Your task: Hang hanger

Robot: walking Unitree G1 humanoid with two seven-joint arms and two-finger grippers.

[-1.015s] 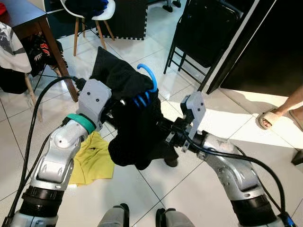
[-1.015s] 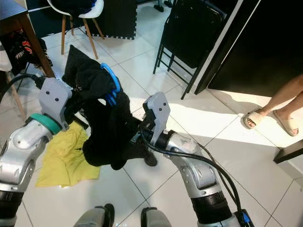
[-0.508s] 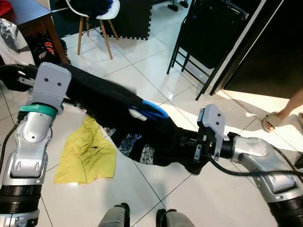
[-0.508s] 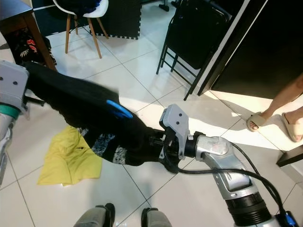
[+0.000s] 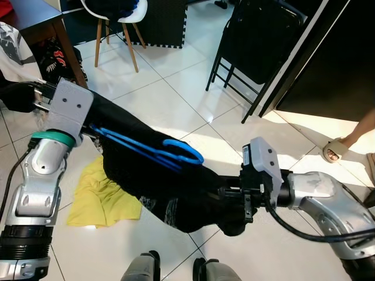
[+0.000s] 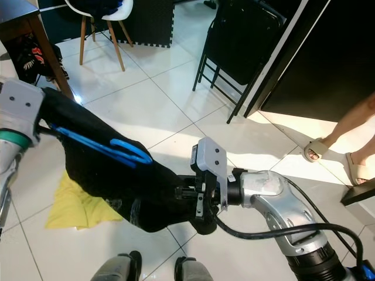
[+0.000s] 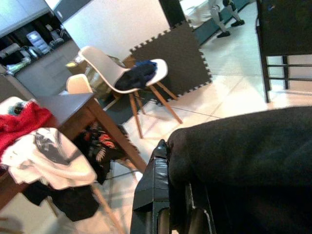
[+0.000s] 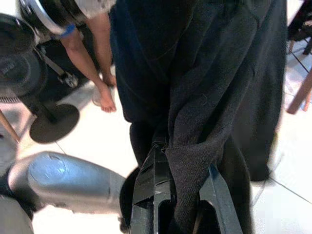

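Observation:
A black garment is stretched between my two grippers above the tiled floor. On its upper side lies a blue hanger, its hook toward the middle and its arms running back to my left wrist. My left gripper is shut on the garment's far left end. My right gripper is shut on the lower right end, with black cloth pinched between its fingers. The garment sags between the two holds.
A yellow cloth lies on the floor under the garment. A black folding chair stands ahead, with a wooden table piled with clothes and a white chair at far left. A person's sandalled foot is at right.
My arms have spread apart, pulling the bunched garment out into a long band. Over the last half second it sagged lower and more of the blue hanger came into sight.

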